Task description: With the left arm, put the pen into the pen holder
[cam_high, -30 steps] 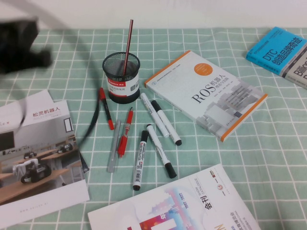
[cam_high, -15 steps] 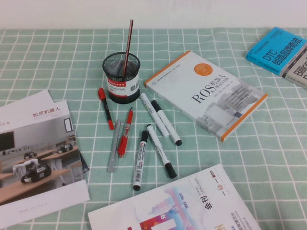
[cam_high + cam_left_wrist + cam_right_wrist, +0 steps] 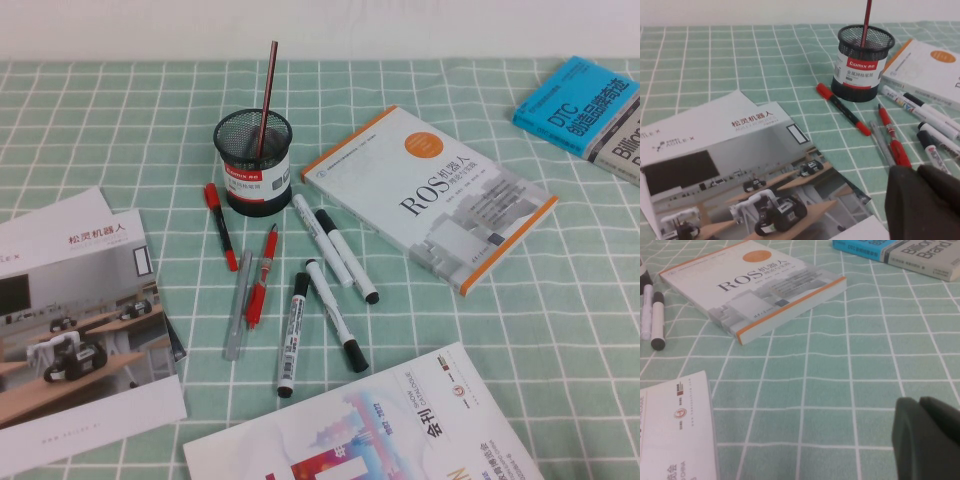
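The thin dark-red pen (image 3: 268,90) stands tilted inside the black mesh pen holder (image 3: 254,165), with its upper end sticking far out. Both also show in the left wrist view, the pen (image 3: 867,20) in the holder (image 3: 860,65). My left gripper (image 3: 918,173) is shut and empty. It hovers near the table's front, over the brochure's edge and short of the loose pens. My right gripper (image 3: 918,403) is shut and empty over bare cloth on the right. Neither arm shows in the high view.
In front of the holder lie a short black pen with red ends (image 3: 221,226), a thick red pen (image 3: 261,275), a grey pen (image 3: 238,305) and several white markers (image 3: 335,315). A ROS book (image 3: 430,195), blue book (image 3: 580,100), brochure (image 3: 70,330) and magazine (image 3: 370,430) surround them.
One second ago the left arm was a blur at the high view's upper left with its cable trailing; it has since left that view. The pen stays in the holder.
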Controlling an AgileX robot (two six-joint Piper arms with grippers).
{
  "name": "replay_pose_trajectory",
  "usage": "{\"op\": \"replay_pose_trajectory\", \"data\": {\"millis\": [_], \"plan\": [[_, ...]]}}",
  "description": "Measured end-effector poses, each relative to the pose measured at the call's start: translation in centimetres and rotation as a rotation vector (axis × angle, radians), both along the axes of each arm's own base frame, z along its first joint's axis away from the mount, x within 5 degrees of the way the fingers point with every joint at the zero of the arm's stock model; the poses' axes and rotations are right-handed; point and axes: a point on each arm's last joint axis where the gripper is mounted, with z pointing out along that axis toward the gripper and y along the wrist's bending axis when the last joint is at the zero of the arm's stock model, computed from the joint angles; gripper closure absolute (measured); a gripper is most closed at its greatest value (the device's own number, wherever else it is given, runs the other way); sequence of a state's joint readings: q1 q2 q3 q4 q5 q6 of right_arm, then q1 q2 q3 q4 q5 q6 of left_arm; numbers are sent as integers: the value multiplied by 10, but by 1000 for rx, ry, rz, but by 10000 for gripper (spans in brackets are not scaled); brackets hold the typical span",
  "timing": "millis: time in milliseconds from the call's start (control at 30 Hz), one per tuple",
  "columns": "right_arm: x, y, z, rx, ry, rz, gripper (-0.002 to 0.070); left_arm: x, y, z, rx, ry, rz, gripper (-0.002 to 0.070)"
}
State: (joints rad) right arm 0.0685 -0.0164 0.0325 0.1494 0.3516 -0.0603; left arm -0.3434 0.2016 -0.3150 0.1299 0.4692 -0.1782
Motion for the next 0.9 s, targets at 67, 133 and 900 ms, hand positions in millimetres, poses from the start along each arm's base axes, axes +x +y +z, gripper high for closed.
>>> {"op": "replay_pose_trajectory", "data": {"millis": [67,133,900], "plan": [[0,0,0,0,0,0,698,0,0,0,-18,8,6,678],[0,0,0,0,0,0,698,0,0,-1,-26,13,8,677],[0,0,0,0,-1,0,698,-3,10,-82,-68,-72,204,678]]}}
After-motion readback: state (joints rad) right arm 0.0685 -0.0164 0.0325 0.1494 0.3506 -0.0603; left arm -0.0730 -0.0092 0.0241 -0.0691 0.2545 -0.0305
